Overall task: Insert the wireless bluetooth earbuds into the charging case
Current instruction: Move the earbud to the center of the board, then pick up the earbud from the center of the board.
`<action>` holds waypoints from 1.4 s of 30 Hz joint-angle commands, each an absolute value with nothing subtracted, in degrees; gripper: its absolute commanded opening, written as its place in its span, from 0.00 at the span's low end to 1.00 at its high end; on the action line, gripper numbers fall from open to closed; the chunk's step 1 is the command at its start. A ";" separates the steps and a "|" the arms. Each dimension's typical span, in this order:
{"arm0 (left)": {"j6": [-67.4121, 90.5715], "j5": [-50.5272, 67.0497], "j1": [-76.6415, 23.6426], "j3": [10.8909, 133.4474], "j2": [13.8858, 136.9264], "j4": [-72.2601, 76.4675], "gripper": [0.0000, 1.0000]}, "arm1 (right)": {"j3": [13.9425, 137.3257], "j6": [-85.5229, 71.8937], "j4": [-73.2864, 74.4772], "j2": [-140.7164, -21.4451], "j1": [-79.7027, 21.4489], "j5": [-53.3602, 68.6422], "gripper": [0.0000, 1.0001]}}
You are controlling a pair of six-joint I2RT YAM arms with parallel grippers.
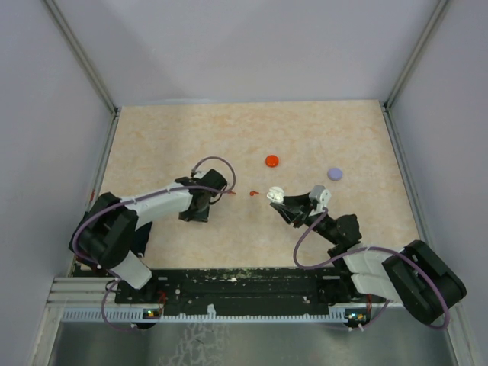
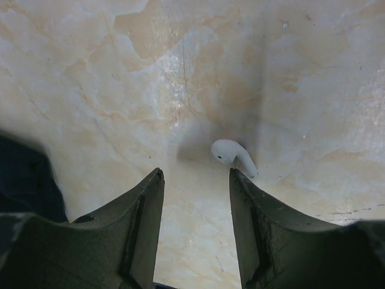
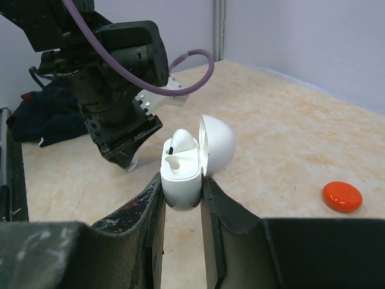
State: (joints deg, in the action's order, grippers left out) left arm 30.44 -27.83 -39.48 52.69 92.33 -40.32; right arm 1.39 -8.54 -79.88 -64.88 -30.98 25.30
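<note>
My right gripper [image 3: 182, 188] is shut on the body of the white charging case [image 3: 182, 180], held upright above the table with its lid [image 3: 218, 143] swung open. One white earbud [image 3: 183, 142] sits in the far slot; the near slot is hollow. In the top view the case [image 1: 276, 196] hangs at the table's middle. My left gripper [image 2: 195, 174] points down at the table, open, with nothing between its fingers. A loose white earbud [image 2: 231, 155] lies on the table just beyond the right fingertip [image 2: 236, 177]. A small red earbud [image 1: 254, 194] lies between the two grippers.
A red disc [image 1: 272, 161] and a greyish-purple disc [image 1: 335, 174] lie farther back on the marbled table [image 1: 191, 137]. The red disc [image 3: 342, 196] is also at the right of the right wrist view. The left arm's head [image 3: 114, 72] stands close beside the case. Grey walls bound the table.
</note>
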 commanded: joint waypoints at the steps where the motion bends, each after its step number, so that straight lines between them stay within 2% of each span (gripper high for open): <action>1: 34.46 -26.10 -39.29 53.71 88.33 -43.99 0.54 | 2.64 -8.17 -82.66 -64.05 -31.55 25.52 0.00; 6: 38.89 -22.88 -39.24 54.59 82.99 -45.52 0.58 | 2.72 -8.35 -82.49 -64.04 -31.55 25.60 0.00; 10: 41.62 -21.01 -38.90 54.45 83.79 -41.80 0.57 | 2.72 -8.45 -82.44 -63.91 -31.55 25.55 0.00; 15: 43.00 -20.20 -36.64 55.10 88.91 -40.15 0.47 | 2.72 -8.47 -82.44 -63.77 -31.55 25.50 0.00; 27: 41.91 -20.39 -34.94 56.27 93.55 -37.77 0.35 | 2.88 -8.61 -82.01 -63.77 -31.52 25.62 0.00; 42: 38.50 -16.93 -34.19 56.78 95.32 -34.39 0.37 | 3.07 -8.75 -82.11 -64.44 -31.53 25.84 0.00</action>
State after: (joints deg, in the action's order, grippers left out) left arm 40.56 -19.09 -34.48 55.16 94.45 -36.32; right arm 1.39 -8.60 -79.18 -64.86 -30.98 25.34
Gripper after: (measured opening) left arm 0.376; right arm 0.258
